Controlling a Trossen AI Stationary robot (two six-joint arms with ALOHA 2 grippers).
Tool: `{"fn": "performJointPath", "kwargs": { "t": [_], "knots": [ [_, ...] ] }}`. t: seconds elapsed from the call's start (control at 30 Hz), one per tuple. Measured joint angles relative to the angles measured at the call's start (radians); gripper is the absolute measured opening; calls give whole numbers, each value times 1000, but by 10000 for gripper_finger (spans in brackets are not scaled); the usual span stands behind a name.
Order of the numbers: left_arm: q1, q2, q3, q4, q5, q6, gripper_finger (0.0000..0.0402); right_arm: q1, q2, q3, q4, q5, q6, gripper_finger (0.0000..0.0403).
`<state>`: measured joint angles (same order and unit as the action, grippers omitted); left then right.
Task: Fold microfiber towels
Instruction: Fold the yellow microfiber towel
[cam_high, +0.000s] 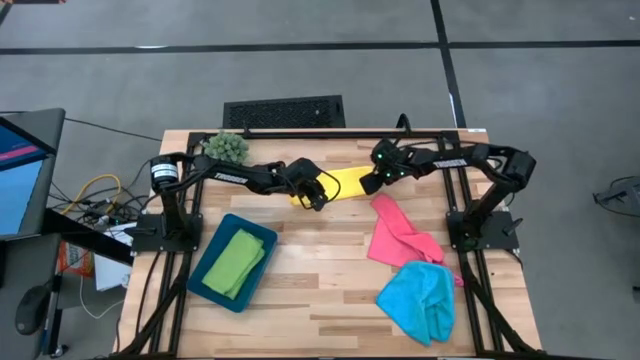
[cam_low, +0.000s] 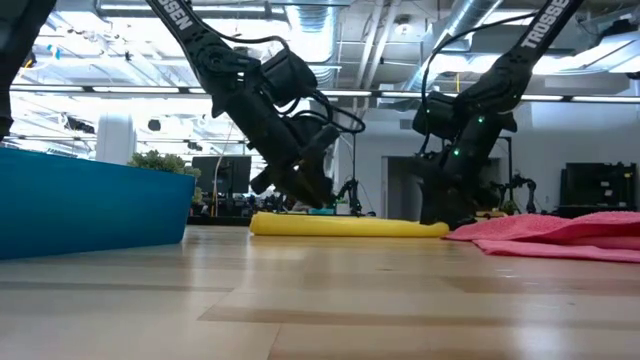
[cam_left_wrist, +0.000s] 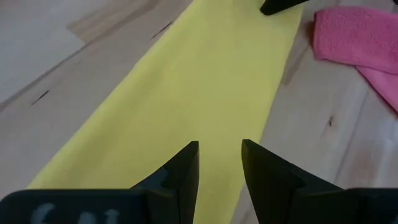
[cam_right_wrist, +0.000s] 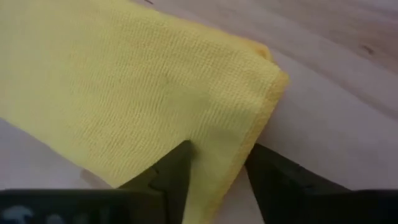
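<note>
The yellow towel (cam_high: 350, 182) lies on the far middle of the table, folded into a long flat strip (cam_low: 350, 227). My left gripper (cam_left_wrist: 221, 155) hovers open just above the strip's left end (cam_low: 315, 200), slanting down. My right gripper (cam_right_wrist: 217, 158) is open and low at the strip's right end (cam_low: 440, 215), one finger over the cloth and one beside its edge. The pink towel (cam_high: 400, 235) and the light blue towel (cam_high: 418, 300) lie crumpled on the right. The green towel (cam_high: 237, 262) lies folded in the teal tray (cam_high: 205, 285). My right gripper comes steeply from above at the yellow towel's right end, with the folded edge (cam_right_wrist: 249, 124) in the gap between its fingers. I cannot tell whether the fingertips touch the cloth. The towel lies flat on the table.
A spiky green plant ball (cam_high: 227, 148) sits at the far left corner. The pink towel reaches close to the right gripper (cam_left_wrist: 354, 37). Bare wood lies in the near middle of the table (cam_high: 320, 300), between the tray and the blue towel.
</note>
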<state>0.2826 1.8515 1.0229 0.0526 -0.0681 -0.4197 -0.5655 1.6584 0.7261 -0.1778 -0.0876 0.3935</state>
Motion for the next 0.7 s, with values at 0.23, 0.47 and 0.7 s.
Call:
{"fn": "performJointPath", "kwargs": {
  "t": [0.23,0.47,0.7],
  "knots": [
    [1,0,0,-43,-19,0,112,6,4,-2,2,18,0,70],
    [1,0,0,-38,-44,-1,112,8,-46,-7,-42,-11,-8,9],
    [1,-12,1,-35,7,-81,112,0,-91,19,-129,-9,-8,13]
  ]
}}
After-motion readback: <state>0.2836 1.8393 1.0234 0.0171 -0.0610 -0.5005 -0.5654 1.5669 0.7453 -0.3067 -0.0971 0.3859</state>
